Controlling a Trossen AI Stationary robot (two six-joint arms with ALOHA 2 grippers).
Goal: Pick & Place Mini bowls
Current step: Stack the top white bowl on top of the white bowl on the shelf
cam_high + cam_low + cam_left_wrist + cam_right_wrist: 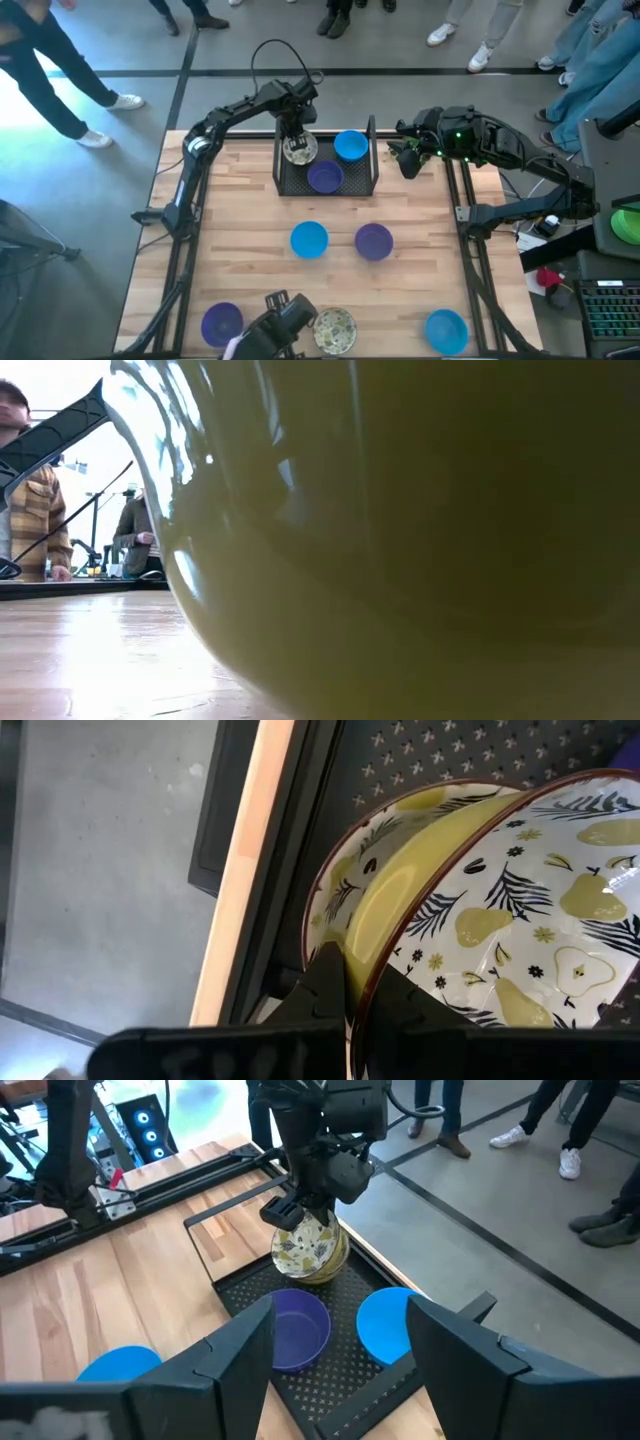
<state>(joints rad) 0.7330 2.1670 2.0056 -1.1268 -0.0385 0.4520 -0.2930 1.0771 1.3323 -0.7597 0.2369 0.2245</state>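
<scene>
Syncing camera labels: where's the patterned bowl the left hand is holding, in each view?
High: patterned bowl in the black mesh tray's far-left corner.
Low: not identifiable; a different bowl fills the picture.
Left wrist: centre-right, rim pinched by the left hand.
Right wrist: upper centre.
Shared landmark: the tray.

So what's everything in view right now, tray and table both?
Black mesh tray: one, far middle of the wooden table.
Blue bowls: three; one in the tray, one mid-table, one at the near right corner.
Purple bowls: three; one in the tray, one mid-table, one at the near left corner.
Pear-patterned bowls: three, cream and yellow; one at the near edge, two in the tray, one of them tilted and held.
People: several, legs and shoes around the far side.
Left gripper: fingers shut on the tilted bowl's rim.
Right gripper: fingers open, beside the tray's right edge.
</scene>
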